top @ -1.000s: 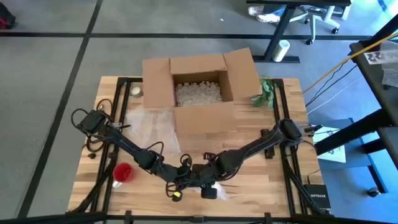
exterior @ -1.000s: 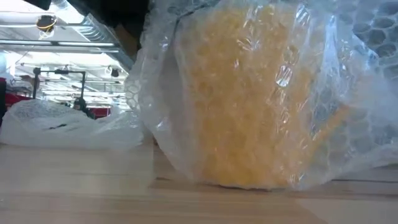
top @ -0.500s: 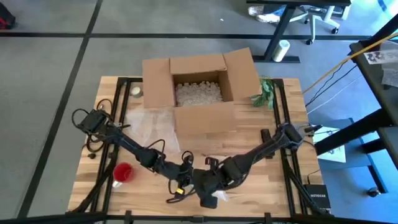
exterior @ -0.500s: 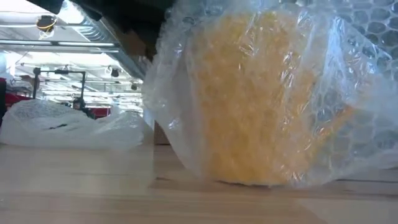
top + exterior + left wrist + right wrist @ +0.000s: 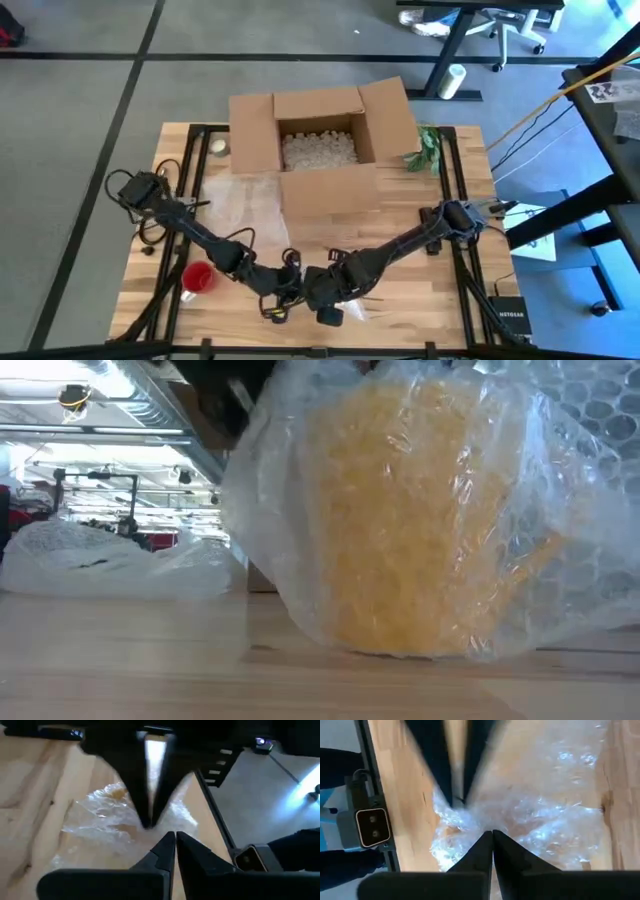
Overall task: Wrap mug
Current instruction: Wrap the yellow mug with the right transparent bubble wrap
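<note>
The yellow mug [image 5: 400, 520] stands on the wooden table [image 5: 440, 300], wrapped in bubble wrap [image 5: 560, 490], well in front of the cardboard box [image 5: 320, 145]. The left gripper [image 5: 172, 837] and right gripper [image 5: 492, 834] meet there, each pinching the wrap.
</note>
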Controlling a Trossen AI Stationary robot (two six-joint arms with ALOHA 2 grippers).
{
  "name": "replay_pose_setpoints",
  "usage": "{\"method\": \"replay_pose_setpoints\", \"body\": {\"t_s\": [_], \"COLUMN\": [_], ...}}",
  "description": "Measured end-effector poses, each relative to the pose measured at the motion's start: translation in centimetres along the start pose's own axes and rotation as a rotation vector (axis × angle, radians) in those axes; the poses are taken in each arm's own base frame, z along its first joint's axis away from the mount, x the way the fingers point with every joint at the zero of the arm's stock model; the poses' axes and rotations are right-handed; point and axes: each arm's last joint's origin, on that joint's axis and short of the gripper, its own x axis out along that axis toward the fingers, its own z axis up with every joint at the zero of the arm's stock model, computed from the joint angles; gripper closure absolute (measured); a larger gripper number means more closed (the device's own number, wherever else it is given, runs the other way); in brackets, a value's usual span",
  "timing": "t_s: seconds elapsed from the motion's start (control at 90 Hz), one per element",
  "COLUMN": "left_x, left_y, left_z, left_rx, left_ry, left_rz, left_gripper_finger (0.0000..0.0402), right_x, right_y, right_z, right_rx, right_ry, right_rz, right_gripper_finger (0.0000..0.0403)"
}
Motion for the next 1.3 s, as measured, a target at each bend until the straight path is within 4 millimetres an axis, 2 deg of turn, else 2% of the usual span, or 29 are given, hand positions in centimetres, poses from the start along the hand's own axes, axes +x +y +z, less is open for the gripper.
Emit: {"method": "replay_pose_setpoints", "body": {"t_s": [0.122,0.222,0.367,0.489,0.622,0.789,0.911,1.078,1.3], "left_x": [-1.7,-2.5,-3.3,-3.6,-3.7,-3.3,-2.3,-0.8,0.3], "left_y": [-1.1,-1.7,-2.2,-2.4,-1.6,0.2,1.6,2.6,3.4], "left_z": [0.1,-1.0,-2.7,-4.1,-6.0,-8.2,-9.5,-9.4,-6.9], "left_rx": [0.012,0.009,-0.022,-0.035,-0.094,-0.156,-0.175,-0.138,-0.060], "left_ry": [0.019,0.086,0.176,0.150,0.117,0.048,0.055,0.012,-0.193], "left_rz": [0.016,0.087,0.161,0.177,0.165,0.148,0.153,0.150,-0.009], "left_gripper_finger": [0.0402,0.0402,0.0402,0.0402,0.0402,0.0402,0.0402,0.0402,0.0402], "right_x": [0.6,1.2,3.7,5.9,7.1,7.1,6.9,6.9,7.0], "right_y": [-0.6,-1.0,-1.2,-1.1,-1.0,-0.3,0.4,0.9,1.2], "right_z": [0.4,0.8,1.2,1.0,0.8,0.4,-0.2,-0.5,-0.5], "right_rx": [0.011,0.008,-0.023,-0.046,-0.077,-0.156,-0.224,-0.268,-0.286], "right_ry": [0.018,0.034,0.096,0.164,0.202,0.190,0.185,0.191,0.175], "right_rz": [-0.001,0.007,0.034,0.074,0.090,0.093,0.099,0.118,0.143], "right_gripper_finger": [0.0403,0.0403,0.0403,0.0403,0.0403,0.0403,0.0403,0.0403,0.0403]}}
